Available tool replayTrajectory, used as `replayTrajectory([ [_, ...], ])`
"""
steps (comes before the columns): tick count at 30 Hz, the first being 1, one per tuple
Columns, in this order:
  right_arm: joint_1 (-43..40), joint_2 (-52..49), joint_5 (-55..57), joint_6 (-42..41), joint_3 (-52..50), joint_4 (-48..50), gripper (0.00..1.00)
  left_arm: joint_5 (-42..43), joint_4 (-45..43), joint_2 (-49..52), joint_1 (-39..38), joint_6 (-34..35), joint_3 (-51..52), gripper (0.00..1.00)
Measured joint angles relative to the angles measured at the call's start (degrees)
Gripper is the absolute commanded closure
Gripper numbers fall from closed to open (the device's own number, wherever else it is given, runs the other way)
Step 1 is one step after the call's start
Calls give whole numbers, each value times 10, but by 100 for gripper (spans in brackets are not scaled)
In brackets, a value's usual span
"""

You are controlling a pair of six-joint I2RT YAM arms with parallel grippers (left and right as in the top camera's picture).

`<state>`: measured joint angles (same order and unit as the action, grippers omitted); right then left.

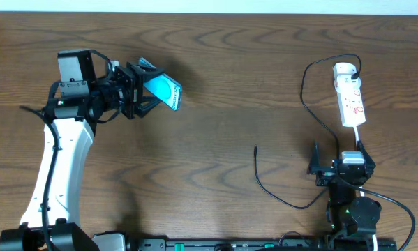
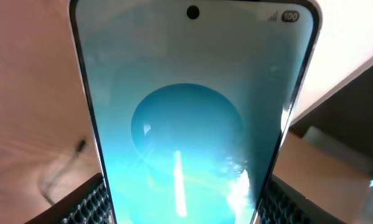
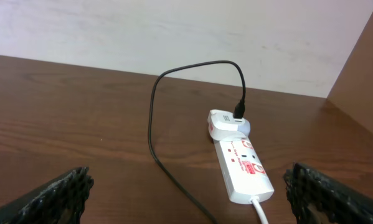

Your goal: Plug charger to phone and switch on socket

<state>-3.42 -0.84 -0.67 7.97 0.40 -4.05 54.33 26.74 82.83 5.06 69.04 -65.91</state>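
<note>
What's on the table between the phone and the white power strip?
Only the charger cable crosses there, near the power strip; otherwise bare wooden table from the phone, seen overhead.

**Dark wooden desk, power strip and cable on its right side**

The desk (image 1: 215, 84) is brown wood with a strong wavy grain. On its right side, towards the far edge, the white socket (image 1: 351, 97) lies flat, red marks on its top face. A white adapter (image 1: 344, 69) sits at its far end. From there the black charger (image 1: 303, 90) loops left, then runs along the desk towards the near edge and curls back. Its plug tip (image 1: 256, 148) lies free on bare wood, well apart from the socket. A white cord (image 1: 357, 136) leaves the socket's near end.
</note>
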Motion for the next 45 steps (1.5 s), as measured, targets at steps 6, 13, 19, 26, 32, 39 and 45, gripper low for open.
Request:
replayTrajectory([
  [6, 0, 0, 0, 0, 0, 0, 1, 38, 0, 0, 0, 139, 0, 93],
  [13, 0, 0, 0, 0, 0, 0, 1, 80, -7, 0, 0, 225, 0, 93],
  [19, 0, 0, 0, 0, 0, 0, 1, 133, -33, 0, 0, 263, 0, 93],
  [26, 0, 0, 0, 0, 0, 0, 1, 169, -34, 0, 0, 272, 0, 93],
  [32, 0, 0, 0, 0, 0, 0, 1, 197, -34, 0, 0, 272, 0, 93],
  [39, 0, 0, 0, 0, 0, 0, 1, 220, -46, 0, 0, 272, 0, 93],
  [45, 0, 0, 0, 0, 0, 0, 1, 234, -47, 0, 0, 272, 0, 93],
])
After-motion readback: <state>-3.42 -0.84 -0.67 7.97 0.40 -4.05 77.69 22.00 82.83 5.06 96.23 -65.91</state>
